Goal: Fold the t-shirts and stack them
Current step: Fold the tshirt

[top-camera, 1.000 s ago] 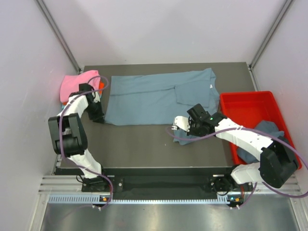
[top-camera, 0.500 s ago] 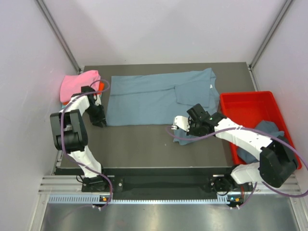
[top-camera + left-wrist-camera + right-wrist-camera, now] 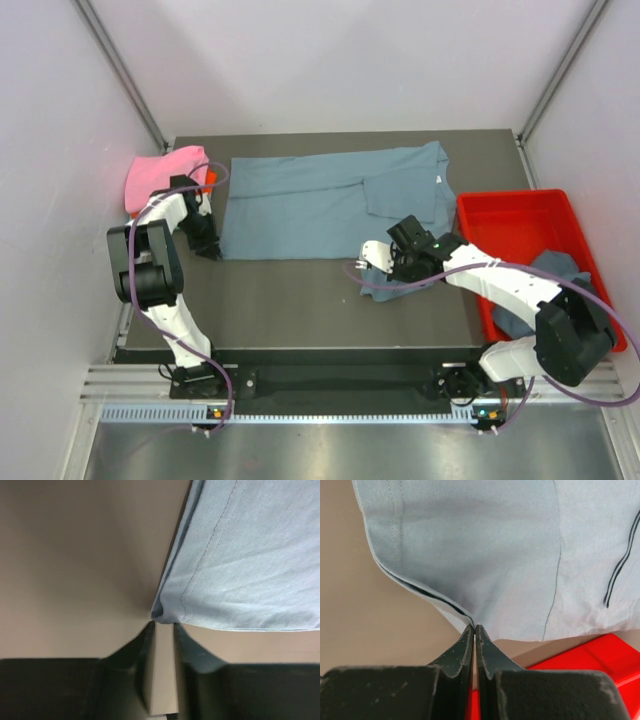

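Note:
A slate blue-grey t-shirt (image 3: 320, 200) lies spread flat across the back of the table. My left gripper (image 3: 208, 247) is at its near-left corner; in the left wrist view the fingertips (image 3: 163, 624) are closing on that bunched corner (image 3: 162, 612), with the cloth (image 3: 250, 555) running off to the upper right. My right gripper (image 3: 375, 267) is at the shirt's near-right part, jaws shut (image 3: 475, 626) on the hemmed edge of the cloth (image 3: 485, 550). Folded pink (image 3: 160, 172) and orange (image 3: 210, 179) shirts lie at the back left.
A shallow red tray (image 3: 515, 212) stands at the right edge of the table and holds another blue-grey shirt (image 3: 560, 275); its red wall also shows in the right wrist view (image 3: 600, 655). White enclosure walls surround the table.
The left arm's elbow has swung in and its gripper has settled at the shirt's near-left corner. The right gripper and the shirt have barely moved.

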